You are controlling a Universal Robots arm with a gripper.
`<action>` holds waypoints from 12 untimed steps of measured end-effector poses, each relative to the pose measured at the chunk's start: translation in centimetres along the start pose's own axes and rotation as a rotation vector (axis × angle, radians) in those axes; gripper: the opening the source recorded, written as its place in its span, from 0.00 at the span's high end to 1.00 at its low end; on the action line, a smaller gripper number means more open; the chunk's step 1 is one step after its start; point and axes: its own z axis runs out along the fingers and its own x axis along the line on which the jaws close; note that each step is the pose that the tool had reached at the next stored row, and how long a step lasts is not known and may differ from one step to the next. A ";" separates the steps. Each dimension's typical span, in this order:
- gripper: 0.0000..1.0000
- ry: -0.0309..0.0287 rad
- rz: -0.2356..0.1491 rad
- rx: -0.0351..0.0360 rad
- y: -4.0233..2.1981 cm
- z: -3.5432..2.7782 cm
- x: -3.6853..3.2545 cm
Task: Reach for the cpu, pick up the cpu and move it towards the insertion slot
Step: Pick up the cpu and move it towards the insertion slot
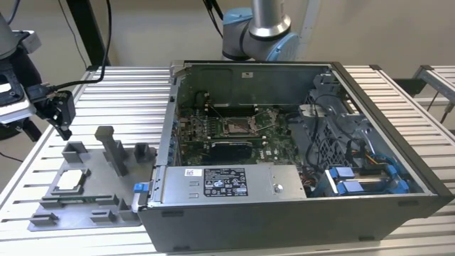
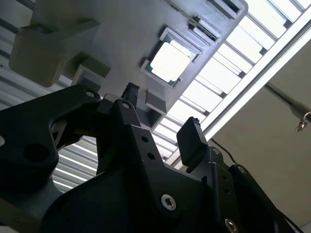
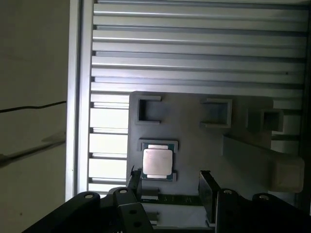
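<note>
I had the gripper (image 1: 64, 127) hanging above the grey fixture plate (image 1: 99, 170) at the exterior view's left, well apart from the open computer case (image 1: 299, 218). Its fingers (image 3: 204, 187) were spread, with nothing between them. The cpu (image 1: 70, 181) lay flat in its square nest (image 3: 159, 144) on that plate, silvery face up and untouched. My worry was the line-up: in the first wrist view the cpu (image 3: 157, 161) looked closer to one finger than the other. Coming down like that, I judged, a fingertip could land on the chip's face or on the nest wall instead of beside its edge. A lopsided pinch might also cock the chip and wedge it in the nest. The tall post (image 1: 114, 152) stood near on the same plate, and a careless sideways correction could clip it. As for what held what, the nest had the cpu. A narrow slot beside it seemed to hold a green strip (image 3: 175, 199), though from these angles I couldn't say what it was. Inside the case sat the green motherboard (image 1: 191, 136), with the insertion slot (image 1: 237, 126) showing its metal frame and dark centre. A power supply (image 1: 227, 184) was at the near wall and blue plastic brackets sat to the exterior view's right.
</note>
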 end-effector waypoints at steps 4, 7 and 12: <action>0.00 -0.0002 0.000 -0.0001 0.00 0.10 0.00; 0.00 -0.0001 0.000 0.0000 -0.01 0.25 0.00; 0.00 0.0005 0.000 -0.0001 -0.02 0.53 0.03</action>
